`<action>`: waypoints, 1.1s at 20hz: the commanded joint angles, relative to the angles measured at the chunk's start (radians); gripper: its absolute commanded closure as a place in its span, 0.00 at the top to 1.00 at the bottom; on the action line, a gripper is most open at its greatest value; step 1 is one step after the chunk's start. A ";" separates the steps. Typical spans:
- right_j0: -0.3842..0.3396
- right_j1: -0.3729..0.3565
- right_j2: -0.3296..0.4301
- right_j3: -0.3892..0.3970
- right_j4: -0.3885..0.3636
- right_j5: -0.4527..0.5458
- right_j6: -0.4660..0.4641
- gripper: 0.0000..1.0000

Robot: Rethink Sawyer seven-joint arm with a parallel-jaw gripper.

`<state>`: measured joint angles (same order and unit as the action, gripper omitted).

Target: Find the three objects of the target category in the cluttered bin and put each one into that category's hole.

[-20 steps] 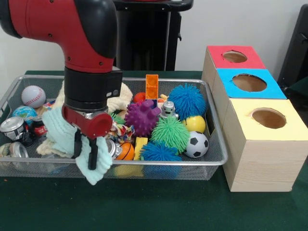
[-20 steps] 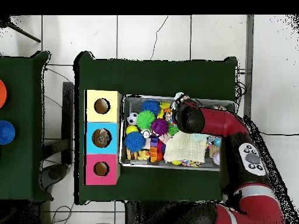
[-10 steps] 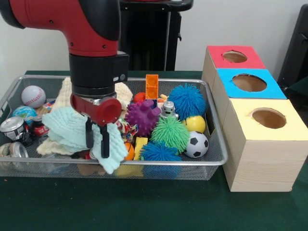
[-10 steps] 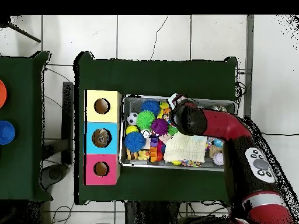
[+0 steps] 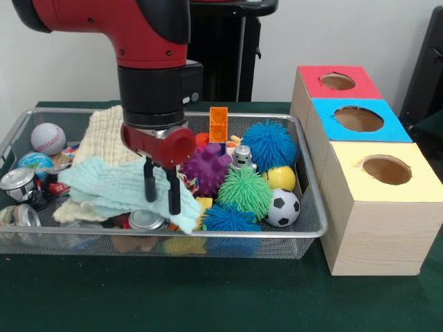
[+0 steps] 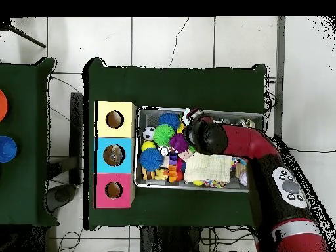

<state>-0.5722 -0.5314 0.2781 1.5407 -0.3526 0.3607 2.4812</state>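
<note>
1. Bin (image 5: pixel 310 232) sits on the green worktop (image 5: pixel 208 297), left of the three boxes; from above it lies right of them.
2. Far left in the front view: baseball (image 5: pixel 47 137), globe ball (image 5: pixel 34 164), silver can (image 5: pixel 16 185).
3. Cream knit cloth (image 5: pixel 104 135) heaped behind a pale mint cloth (image 5: pixel 104 185).
4. Gripper (image 5: pixel 159 190) hangs over the bin's middle, its two black fingers (image 5: pixel 149 183) clamped on the mint cloth, which drapes from them.
5. Right of it: purple spiky ball (image 5: pixel 206 168), orange block (image 5: pixel 219 124), small robot toy (image 5: pixel 241 157), green (image 5: pixel 246 190) and blue (image 5: pixel 270 143) fuzzy balls, soccer ball (image 5: pixel 283 207).
6. Yellow-topped (image 5: pixel 387 173), blue-topped (image 5: pixel 358 120), red-topped (image 5: pixel 338 81) boxes, one hole each.
</note>
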 commanded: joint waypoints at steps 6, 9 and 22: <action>0.068 0.161 -0.017 0.059 -0.031 0.035 -0.005 1.00; 0.109 0.194 -0.078 0.013 -0.048 0.016 0.028 1.00; 0.273 0.153 -0.328 -0.051 0.004 0.275 0.086 1.00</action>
<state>-0.3354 -0.4801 0.0803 1.4557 -0.3497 0.3863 2.4812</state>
